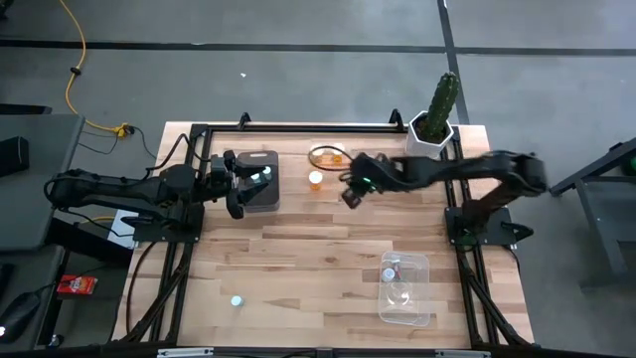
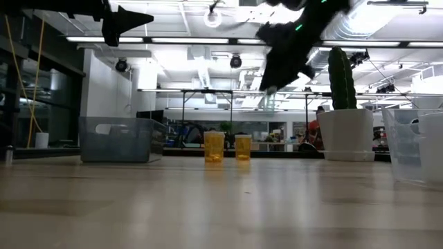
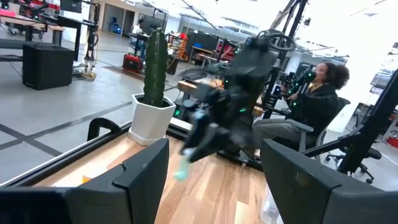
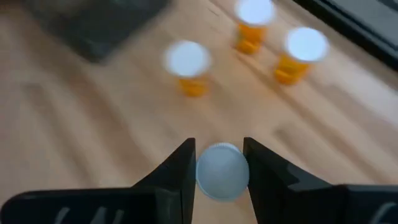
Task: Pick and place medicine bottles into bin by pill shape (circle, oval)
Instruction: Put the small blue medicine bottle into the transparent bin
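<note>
1. From the high view I see open tabletop (image 1: 318, 268) across the middle and front-left; only one small pale bottle (image 1: 237, 300) sits there.
2. Clear bin (image 1: 405, 288) blocks the front-right corner.
3. Dark bin (image 1: 260, 181) sits at back-left, with the left gripper (image 1: 235, 184) hovering over its edge.
4. Orange bottles (image 1: 316, 180) cluster at back-centre, just beside the right gripper (image 1: 350, 193), which grips a pale bottle (image 4: 222, 171).
5. Cactus (image 1: 441, 104) stands tall at the back-right corner.
</note>
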Robot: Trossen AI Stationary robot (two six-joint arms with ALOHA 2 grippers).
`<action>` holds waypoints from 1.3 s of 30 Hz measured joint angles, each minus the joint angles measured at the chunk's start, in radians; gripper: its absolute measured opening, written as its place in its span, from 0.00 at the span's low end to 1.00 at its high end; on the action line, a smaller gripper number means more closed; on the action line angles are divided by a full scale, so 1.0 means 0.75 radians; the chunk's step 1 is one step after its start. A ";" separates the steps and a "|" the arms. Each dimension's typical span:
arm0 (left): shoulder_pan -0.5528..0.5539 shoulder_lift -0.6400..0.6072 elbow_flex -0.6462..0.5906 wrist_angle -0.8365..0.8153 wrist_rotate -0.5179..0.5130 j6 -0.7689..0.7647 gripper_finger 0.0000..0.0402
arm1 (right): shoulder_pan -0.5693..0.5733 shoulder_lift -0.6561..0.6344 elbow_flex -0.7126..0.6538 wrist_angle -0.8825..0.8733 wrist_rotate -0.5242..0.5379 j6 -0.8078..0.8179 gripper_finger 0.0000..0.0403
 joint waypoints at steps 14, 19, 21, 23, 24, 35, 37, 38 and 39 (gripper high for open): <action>0.000 -0.001 0.000 -0.001 0.005 0.000 0.60 | 0.175 -0.447 -0.336 0.543 0.044 -0.072 0.24; 0.000 0.000 0.000 -0.001 0.015 0.000 0.60 | 0.175 -0.446 -0.336 0.549 0.016 -0.088 0.24; 0.000 0.000 0.000 -0.001 0.021 0.000 0.60 | 0.175 -0.446 -0.336 0.550 0.000 -0.104 0.24; 0.000 0.000 0.000 0.000 0.021 0.000 0.60 | 0.175 -0.446 -0.336 0.550 -0.009 -0.111 0.24; 0.000 0.000 0.000 0.000 0.021 0.000 0.60 | 0.175 -0.446 -0.336 0.550 -0.014 -0.111 0.24; 0.000 0.000 0.000 0.000 0.019 -0.025 0.60 | 0.338 -0.397 0.009 0.223 -0.279 -0.093 0.23; 0.000 0.000 0.000 -0.002 0.019 -0.025 0.60 | 0.424 -0.353 0.123 0.028 -0.259 -0.033 0.23; 0.000 0.000 0.000 -0.002 0.017 -0.025 0.60 | 0.469 -0.327 0.172 -0.067 -0.258 0.012 0.23; 0.000 0.000 0.000 -0.003 0.015 -0.025 0.60 | 0.516 -0.298 0.214 -0.151 -0.258 0.068 0.23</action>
